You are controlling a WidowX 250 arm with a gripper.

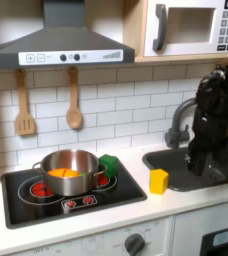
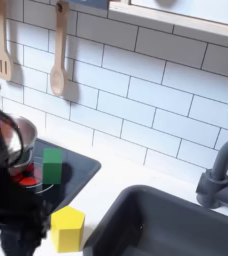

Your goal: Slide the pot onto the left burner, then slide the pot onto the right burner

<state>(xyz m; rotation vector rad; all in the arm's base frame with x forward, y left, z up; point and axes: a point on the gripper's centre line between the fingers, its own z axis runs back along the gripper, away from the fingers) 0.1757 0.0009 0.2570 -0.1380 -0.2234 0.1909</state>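
The shiny steel pot with orange food inside stands on the black cooktop, near its middle. It sits between the left burner and the right burner and covers part of each red ring. In the second exterior view the pot shows at the left, partly behind the blurred black arm. My gripper hangs over the sink, far to the pot's right in the first exterior view and apart from it. Its fingers are too dark to tell apart.
A green block stands at the cooktop's right back corner, and a yellow block sits on the counter beside it. To the first exterior view's right are the dark sink and faucet. Wooden utensils hang on the tiled wall.
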